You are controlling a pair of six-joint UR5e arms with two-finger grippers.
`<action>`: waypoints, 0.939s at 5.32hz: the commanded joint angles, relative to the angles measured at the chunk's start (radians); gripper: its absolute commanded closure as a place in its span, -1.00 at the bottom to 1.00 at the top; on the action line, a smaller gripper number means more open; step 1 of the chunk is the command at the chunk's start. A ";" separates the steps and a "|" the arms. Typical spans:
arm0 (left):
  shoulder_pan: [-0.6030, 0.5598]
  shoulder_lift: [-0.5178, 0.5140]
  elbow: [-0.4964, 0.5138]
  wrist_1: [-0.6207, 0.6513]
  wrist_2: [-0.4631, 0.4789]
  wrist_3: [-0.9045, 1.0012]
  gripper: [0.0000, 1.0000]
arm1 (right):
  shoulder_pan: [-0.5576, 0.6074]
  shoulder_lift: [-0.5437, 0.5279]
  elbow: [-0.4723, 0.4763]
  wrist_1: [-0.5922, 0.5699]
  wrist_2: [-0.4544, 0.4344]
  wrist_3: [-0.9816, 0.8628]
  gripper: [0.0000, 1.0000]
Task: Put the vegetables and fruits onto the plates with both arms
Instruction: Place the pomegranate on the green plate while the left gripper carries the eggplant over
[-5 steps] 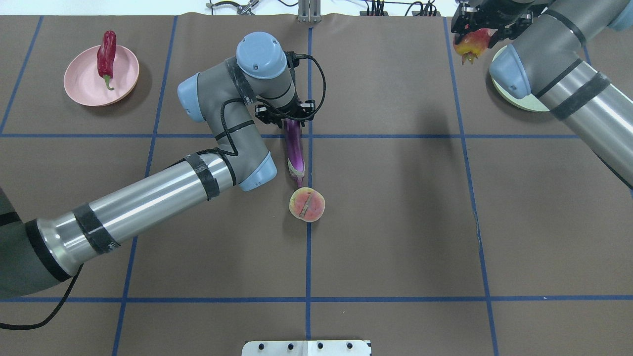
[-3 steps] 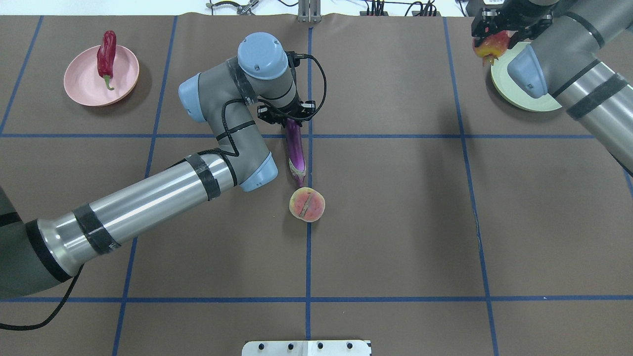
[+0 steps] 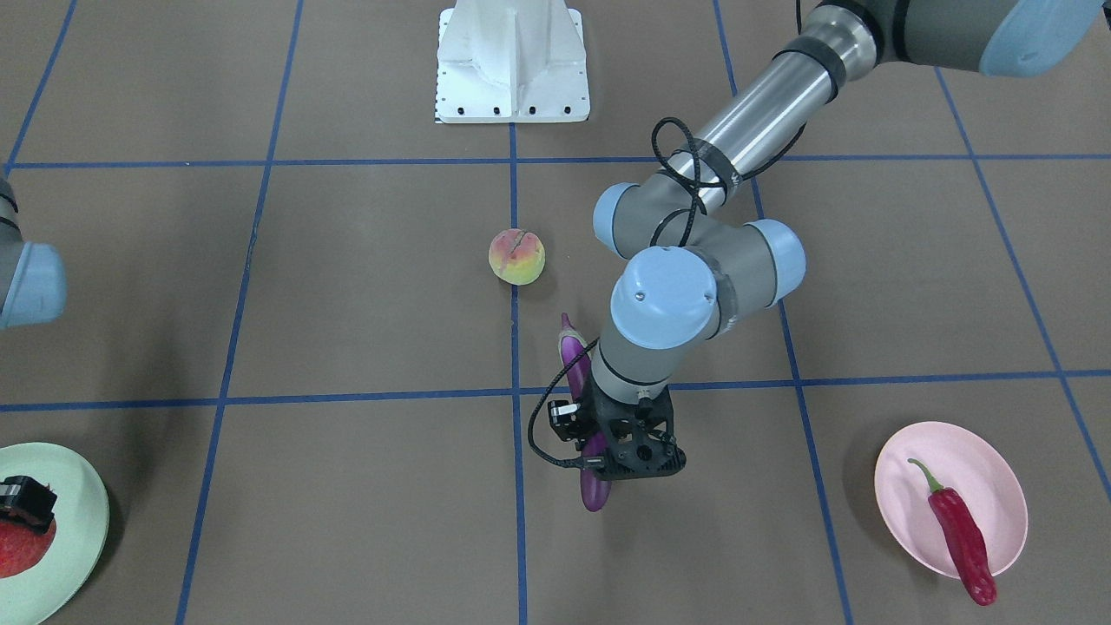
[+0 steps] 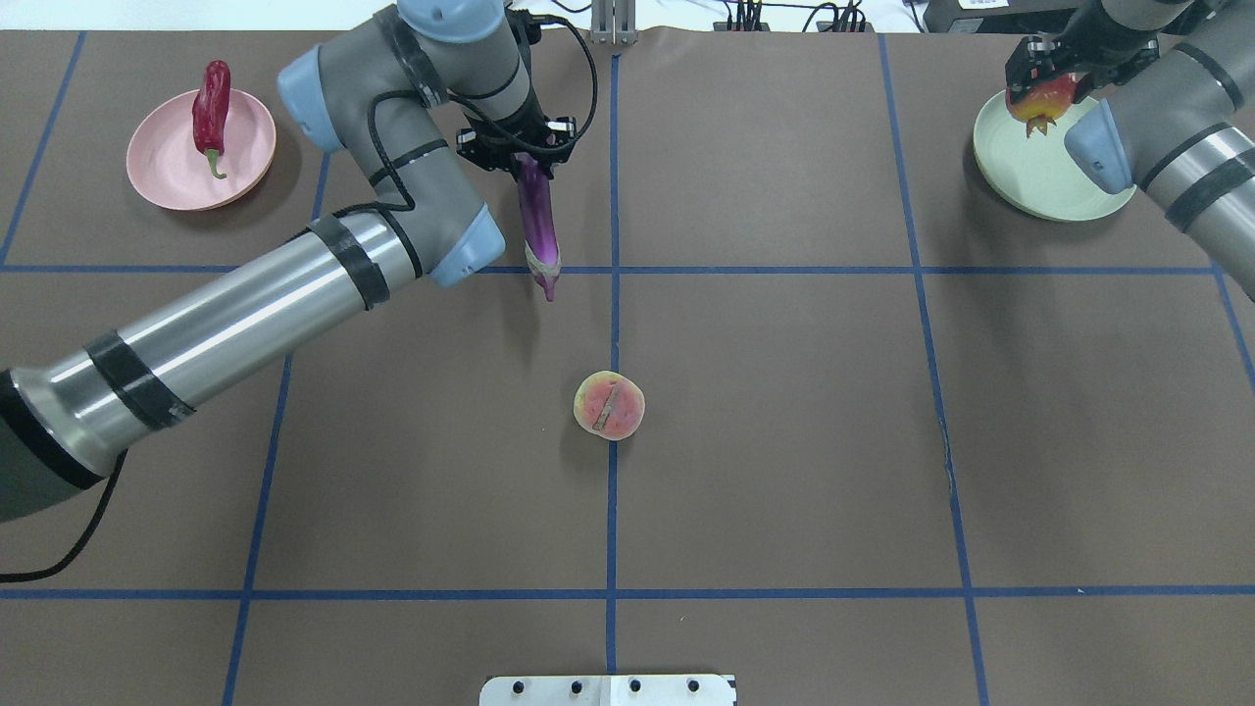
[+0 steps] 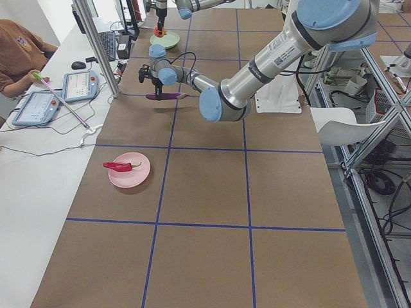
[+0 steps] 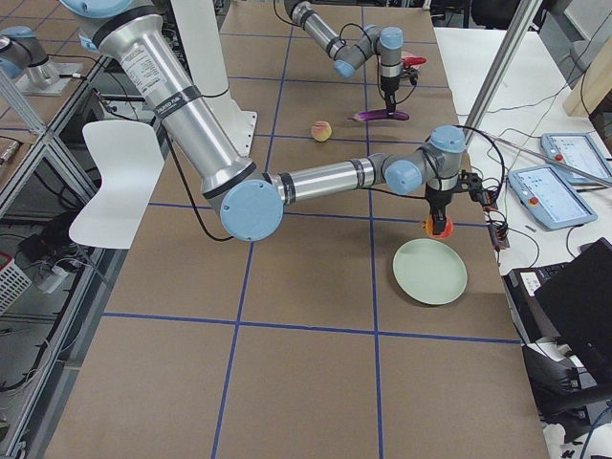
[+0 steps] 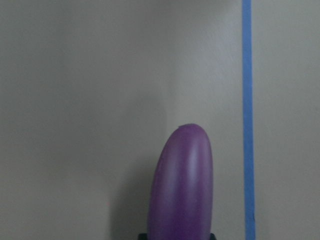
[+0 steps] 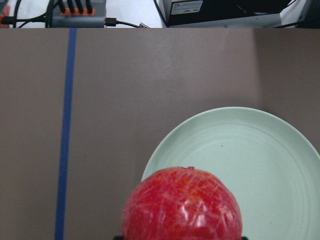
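The left tool (image 4: 517, 149) is closed on the purple eggplant (image 4: 537, 221), gripping it near its rounded end. The side views show the eggplant lying roughly level and lifted off the brown tabletop (image 4: 784, 441). Its greyish cap end points toward the robot, over a blue tape line (image 4: 686, 270). The pink plate (image 4: 172, 167) sits well apart from it, toward the far left corner. The red chili pepper (image 4: 210, 106) lies on this plate, with its tip reaching over the far rim.

The right tool (image 4: 1047, 71) is clamped on the bumpy red-orange fruit (image 4: 1039, 100) and holds it above the far edge of the mint green plate (image 4: 1049, 181). In the right wrist view the fruit hangs over the plate's rim.

The peach (image 4: 609, 405) rests alone on the tabletop, on the centre tape line, well apart from both tools and both plates.
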 commanded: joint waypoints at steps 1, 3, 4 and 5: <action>-0.132 -0.001 -0.052 0.156 -0.099 0.170 1.00 | -0.015 -0.017 -0.071 0.034 -0.010 -0.007 1.00; -0.229 0.005 -0.022 0.197 -0.110 0.345 1.00 | -0.042 -0.008 -0.070 0.033 0.002 0.001 -0.99; -0.264 0.007 0.026 0.197 -0.106 0.436 1.00 | -0.038 -0.008 -0.042 0.027 0.069 0.002 -1.00; -0.293 0.026 0.070 0.196 -0.101 0.484 1.00 | -0.026 -0.008 0.043 -0.046 0.169 0.004 -1.00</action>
